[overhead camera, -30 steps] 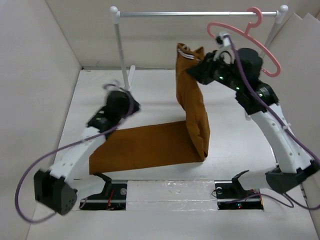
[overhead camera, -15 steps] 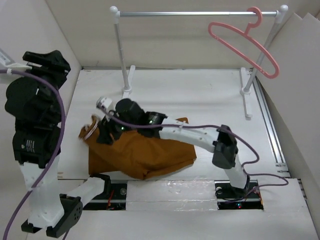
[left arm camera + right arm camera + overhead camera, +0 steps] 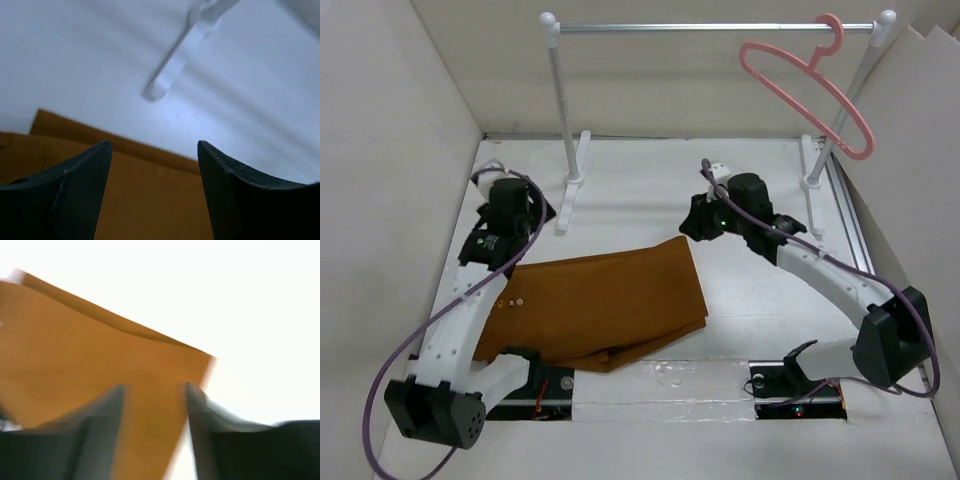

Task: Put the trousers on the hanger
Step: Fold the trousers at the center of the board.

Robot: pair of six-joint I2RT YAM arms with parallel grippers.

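The rust-brown trousers lie folded flat on the white table near the front. The pink hanger hangs by its hook from the right end of the rail, with nothing on it. My left gripper is open and empty above the trousers' far left edge. In the left wrist view its fingertips frame the cloth. My right gripper is open and empty just above the trousers' far right corner. The blurred right wrist view shows its jaws over that corner.
The silver-and-white clothes rail spans the back. Its left foot stands just beyond my left gripper and shows in the left wrist view. Its right post stands behind my right arm. Walls close in both sides.
The trousers went from held up by the right gripper, to bunched at the left, to lying flat. The right gripper let go and moved right; the left arm came down over the far left edge.
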